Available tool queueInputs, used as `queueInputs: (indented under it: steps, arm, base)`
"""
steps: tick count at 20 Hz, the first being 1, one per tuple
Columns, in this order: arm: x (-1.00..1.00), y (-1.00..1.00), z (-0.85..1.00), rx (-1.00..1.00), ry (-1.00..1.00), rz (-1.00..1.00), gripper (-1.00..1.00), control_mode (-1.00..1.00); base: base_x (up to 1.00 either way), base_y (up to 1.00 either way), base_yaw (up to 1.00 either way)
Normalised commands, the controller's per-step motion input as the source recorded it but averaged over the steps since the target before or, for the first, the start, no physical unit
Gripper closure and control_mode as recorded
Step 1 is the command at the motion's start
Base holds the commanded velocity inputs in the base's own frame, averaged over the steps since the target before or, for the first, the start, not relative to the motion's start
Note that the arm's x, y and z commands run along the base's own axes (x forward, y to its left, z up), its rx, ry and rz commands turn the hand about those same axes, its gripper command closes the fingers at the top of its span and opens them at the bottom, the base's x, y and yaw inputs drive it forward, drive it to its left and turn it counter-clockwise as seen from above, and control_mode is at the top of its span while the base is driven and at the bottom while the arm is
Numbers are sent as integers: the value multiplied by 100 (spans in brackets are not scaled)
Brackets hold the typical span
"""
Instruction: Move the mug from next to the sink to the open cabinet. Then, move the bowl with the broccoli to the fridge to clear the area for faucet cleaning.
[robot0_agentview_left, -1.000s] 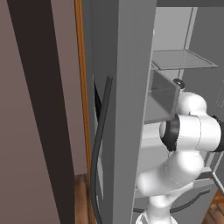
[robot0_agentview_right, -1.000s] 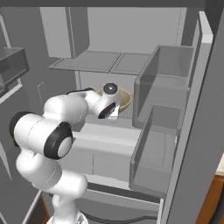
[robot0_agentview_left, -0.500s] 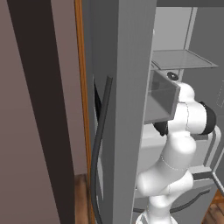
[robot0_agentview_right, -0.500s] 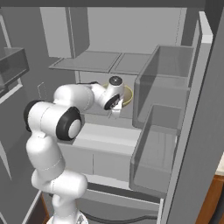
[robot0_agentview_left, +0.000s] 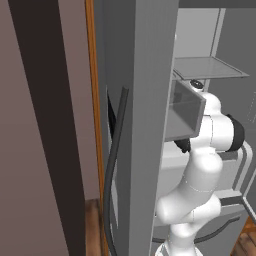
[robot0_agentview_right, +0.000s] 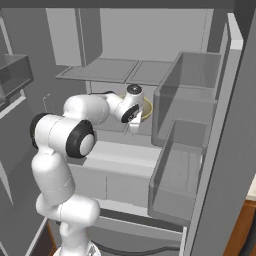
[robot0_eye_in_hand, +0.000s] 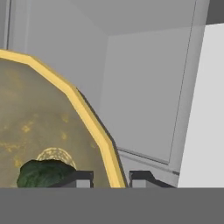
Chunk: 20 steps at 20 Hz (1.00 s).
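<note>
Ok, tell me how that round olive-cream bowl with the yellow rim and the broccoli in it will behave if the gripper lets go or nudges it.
The round olive-cream bowl looks rigid, so the rim straddled by the gripper likely won't flex. It is wide and shallow; set on the fridge shelf it should probably sit steady, not tip. The loose broccoli piece may slide inside if nudged.

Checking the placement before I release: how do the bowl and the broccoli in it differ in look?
The bowl is pale olive-cream with a yellow rim; the broccoli is dark green. The bowl is smooth and wide; the broccoli is a small lumpy piece low inside it. The tool straddles the bowl's rim, not the broccoli. Both sit inside the fridge.
</note>
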Motion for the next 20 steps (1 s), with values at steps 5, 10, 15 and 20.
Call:
queueInputs:
  steps: [5,10,15,20]
  arm:
    - [0,0,0,0,0,0,-100,-100]
    - [-21,0,31,0,-14,0,-100,-100]
    - [-33,0,57,0,-24,-3,-100,-100]
    - [-91,0,32,0,-31,-4,-100,-100]
  base:
    - [0,0,0]
    - [0,0,0]
    - [0,0,0]
    - [0,0,0]
